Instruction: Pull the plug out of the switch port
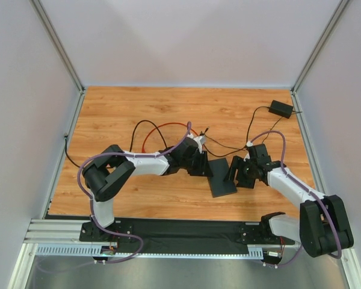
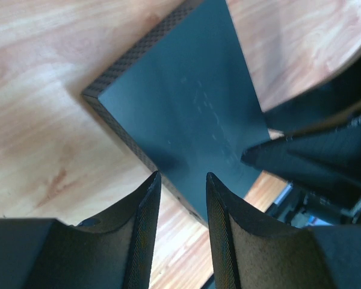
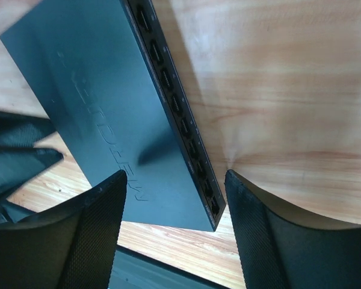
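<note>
Fingers point(image 2: 141, 229) of the left gripper point(image 2: 183, 176) stood partly open, with a narrow gap between the two pads. In the left wrist view, one long edge of the switch point(image 2: 186, 90) ran through this gap, one finger over the top face and the other over the wooden table point(image 1: 120, 108). I could not tell if the pads touched the box, and nothing was seen clamped between them.

Fingers point(image 3: 96, 235) of the right gripper point(image 3: 176, 174) were spread wide. A near corner of the switch lay between them, with clear space on both sides, so this gripper held nothing.

The switch was a thin, flat, matte-black box lying flat on the table at the middle, between the two grippers, which met over it from the left and from the right. Its row of ports point(image 3: 174, 108) ran along the long edge toward the right arm, and each port showed as a dark opening.

Behind the grippers, a red cable point(image 1: 162, 126) and a black cable point(image 1: 141, 123) curved over the table. A small black adapter brick point(image 1: 281, 109) sat at the far right corner, well apart from the switch. Thin wire ends lay just behind the left gripper, but they were too small to tell which was the plug.
</note>
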Controlling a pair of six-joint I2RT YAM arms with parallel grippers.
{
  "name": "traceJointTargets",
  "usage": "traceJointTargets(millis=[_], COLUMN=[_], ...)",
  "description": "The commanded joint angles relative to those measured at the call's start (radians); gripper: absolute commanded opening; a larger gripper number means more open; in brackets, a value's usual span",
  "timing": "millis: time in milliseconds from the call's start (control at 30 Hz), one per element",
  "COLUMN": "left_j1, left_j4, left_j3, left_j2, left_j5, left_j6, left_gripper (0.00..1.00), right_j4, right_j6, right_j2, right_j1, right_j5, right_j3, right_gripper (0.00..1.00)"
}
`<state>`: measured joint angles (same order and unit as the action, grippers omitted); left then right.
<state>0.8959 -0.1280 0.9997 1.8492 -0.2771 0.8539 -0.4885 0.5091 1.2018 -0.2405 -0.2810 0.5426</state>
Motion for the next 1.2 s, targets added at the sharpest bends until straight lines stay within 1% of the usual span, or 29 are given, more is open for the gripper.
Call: traceJointTargets(millis=[0, 33, 100, 133, 233, 333, 433, 500, 533, 567, 600, 667, 733, 933, 1000, 1067, 1167], left_j1=[0.000, 0.000, -0.002, -0.003, -0.015, -0.017, -0.014, -0.006, -0.003, 0.003, 0.006, 0.017, 0.018, 0.018, 0.015, 0.009, -0.017], left_j4=[0.092, 0.119, 0.189, 0.200, 0.258, 0.258, 0.243, 0.209, 0.203, 0.203, 0.203, 0.173, 0.168, 0.171, 0.218, 0.275, 0.297], left_j3=[0.091, 0.109, 0.161, 0.178, 0.269, 0.338, 0.392, 0.434, 0.485, 0.485, 0.535, 0.572, 0.615, 0.636, 0.636, 0.620, 0.538], left_j2=[0.031, 0.038, 0.057, 0.067, 0.126, 0.180, 0.232, 0.255, 0.289, 0.307, 0.326, 0.376, 0.412, 0.401, 0.380, 0.319, 0.205], left_j5=[0.026, 0.035, 0.056, 0.052, 0.001, -0.062, -0.123, -0.193, -0.248, -0.272, -0.293, -0.354, -0.373, -0.373, -0.343, -0.276, -0.209], left_j6=[-0.036, -0.061, -0.085, -0.110, -0.142, -0.179, -0.181, -0.170, -0.162, -0.162, -0.147, -0.118, -0.086, -0.084, -0.102, -0.131, -0.133], left_gripper=[0.43, 0.43, 0.43, 0.44, 0.42, 0.41, 0.39, 0.39, 0.38, 0.37, 0.37, 0.37, 0.36, 0.36, 0.35, 0.36, 0.40], right_j4=[0.100, 0.120, 0.133, 0.155, 0.163, 0.154, 0.159, 0.183, 0.192, 0.205, 0.238, 0.266, 0.284, 0.286, 0.257, 0.239, 0.182], right_j6=[0.022, 0.028, 0.040, 0.060, 0.081, 0.101, 0.146, 0.183, 0.199, 0.200, 0.210, 0.216, 0.213, 0.184, 0.172, 0.157, 0.141], right_j2=[-0.033, -0.038, -0.045, -0.063, -0.112, -0.178, -0.240, -0.275, -0.284, -0.291, -0.297, -0.289, -0.263, -0.225, -0.222, -0.226, -0.272], right_j1=[0.001, 0.001, 0.000, 0.001, -0.005, -0.019, -0.046, -0.071, -0.078, -0.079, -0.082, -0.082, -0.082, -0.083, -0.083, -0.083, -0.082], right_j5=[-0.081, -0.093, -0.127, -0.141, -0.170, -0.181, -0.190, -0.193, -0.192, -0.192, -0.198, -0.216, -0.215, -0.165, -0.149, -0.152, -0.142], right_j3=[-0.046, -0.071, -0.096, -0.114, -0.165, -0.194, -0.225, -0.245, -0.253, -0.257, -0.268, -0.271, -0.268, -0.253, -0.234, -0.221, -0.211], right_gripper=[0.66, 0.62, 0.59, 0.54, 0.50, 0.48, 0.46, 0.46, 0.46, 0.46, 0.46, 0.46, 0.47, 0.50, 0.52, 0.53, 0.55])
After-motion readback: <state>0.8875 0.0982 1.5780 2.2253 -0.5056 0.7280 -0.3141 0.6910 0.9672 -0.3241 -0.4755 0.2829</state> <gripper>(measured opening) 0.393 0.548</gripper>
